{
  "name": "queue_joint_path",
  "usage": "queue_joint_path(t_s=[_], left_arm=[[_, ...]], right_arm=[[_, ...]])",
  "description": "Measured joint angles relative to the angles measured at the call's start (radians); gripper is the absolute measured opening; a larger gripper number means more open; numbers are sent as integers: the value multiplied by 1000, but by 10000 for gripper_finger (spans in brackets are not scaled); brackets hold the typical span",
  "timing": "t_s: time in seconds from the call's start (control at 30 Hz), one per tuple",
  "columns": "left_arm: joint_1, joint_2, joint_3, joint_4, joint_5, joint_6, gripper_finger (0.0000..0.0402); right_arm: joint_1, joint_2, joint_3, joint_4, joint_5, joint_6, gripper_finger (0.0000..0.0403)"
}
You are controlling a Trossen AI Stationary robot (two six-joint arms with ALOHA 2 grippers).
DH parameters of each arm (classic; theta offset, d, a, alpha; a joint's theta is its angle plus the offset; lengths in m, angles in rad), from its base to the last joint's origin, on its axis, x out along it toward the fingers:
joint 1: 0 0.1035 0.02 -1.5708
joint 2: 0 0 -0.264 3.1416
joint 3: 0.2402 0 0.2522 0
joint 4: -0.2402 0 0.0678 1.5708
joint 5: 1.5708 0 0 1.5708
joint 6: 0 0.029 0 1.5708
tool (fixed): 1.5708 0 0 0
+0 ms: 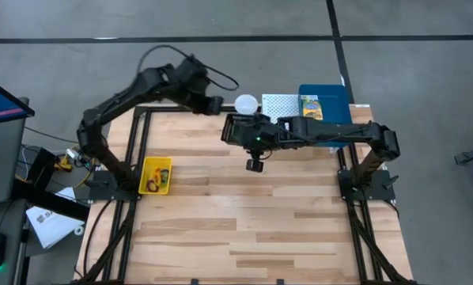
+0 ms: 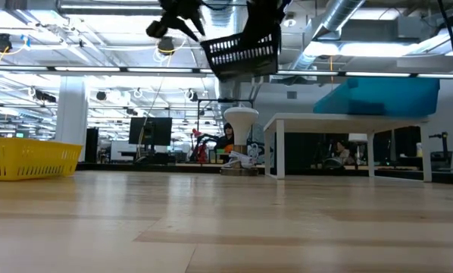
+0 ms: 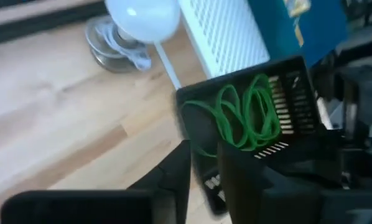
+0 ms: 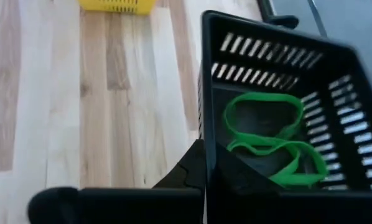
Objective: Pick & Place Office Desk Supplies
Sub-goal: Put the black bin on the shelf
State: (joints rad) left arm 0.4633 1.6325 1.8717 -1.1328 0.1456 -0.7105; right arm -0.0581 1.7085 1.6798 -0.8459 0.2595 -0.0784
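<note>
Black mesh basket (image 2: 242,51) is up off the tabletop (image 2: 226,220), green loops (image 4: 270,140) inside. Right gripper (image 4: 204,171) has its fingers clenched on the basket's wall. Left gripper (image 3: 201,171) is clear of the basket w/ fingers slightly apart. Yellow bin (image 1: 155,175) sits near the tabletop's left edge.

An open-plan lab: exposed ceiling ducts (image 2: 363,23), monitors (image 2: 151,130), wooden workbench (image 2: 340,121).
</note>
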Motion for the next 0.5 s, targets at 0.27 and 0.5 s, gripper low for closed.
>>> queue_joint_path(t_s=[0.27, 0.5], left_arm=[[10, -172, -2, -8, -72, 74, 101], [-115, -320, -89, 57, -264, 101, 101]], right_arm=[[-107, -103, -13, -53, -72, -5, 1], [-277, -314, -217, 63, -267, -113, 0]])
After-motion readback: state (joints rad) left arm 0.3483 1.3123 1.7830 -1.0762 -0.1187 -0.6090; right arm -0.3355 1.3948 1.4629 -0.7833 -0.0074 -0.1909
